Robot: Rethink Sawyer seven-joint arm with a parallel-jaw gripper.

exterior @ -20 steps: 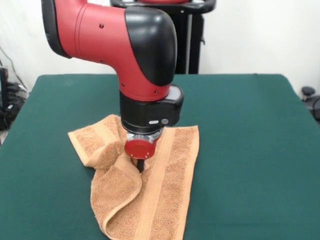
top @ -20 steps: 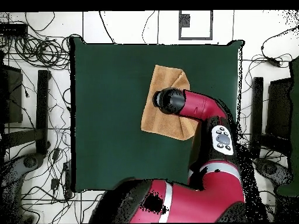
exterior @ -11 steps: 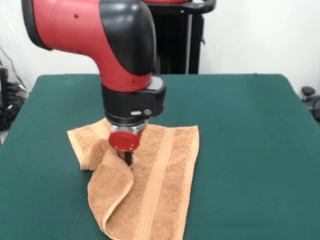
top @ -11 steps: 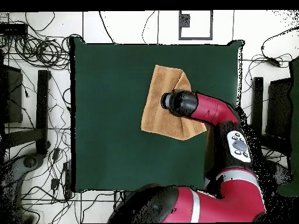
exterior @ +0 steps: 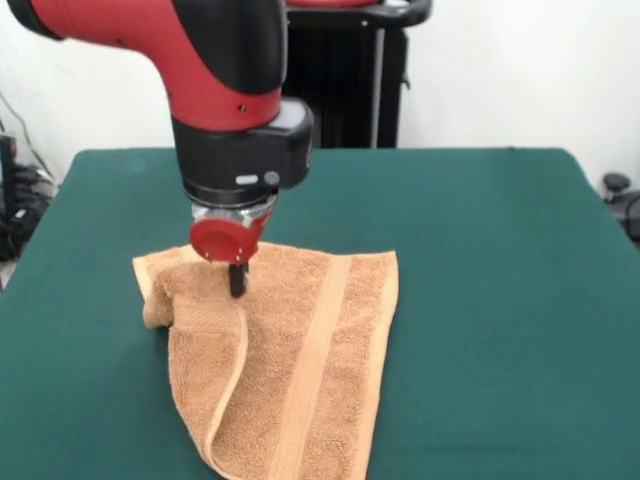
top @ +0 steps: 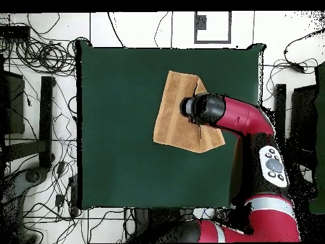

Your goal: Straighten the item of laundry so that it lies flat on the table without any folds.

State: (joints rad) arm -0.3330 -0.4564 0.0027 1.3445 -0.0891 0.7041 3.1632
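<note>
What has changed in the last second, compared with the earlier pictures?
In the front view the gripper moved left and up, dragging the folded flap of the towel with it, so the fold is narrower. It grasped and released nothing that I can see. The towel's right part and the table stayed unchanged.

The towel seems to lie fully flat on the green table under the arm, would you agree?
Not quite: the towel is on the green table under the arm, but the front view shows one side folded over itself, not flat.
</note>
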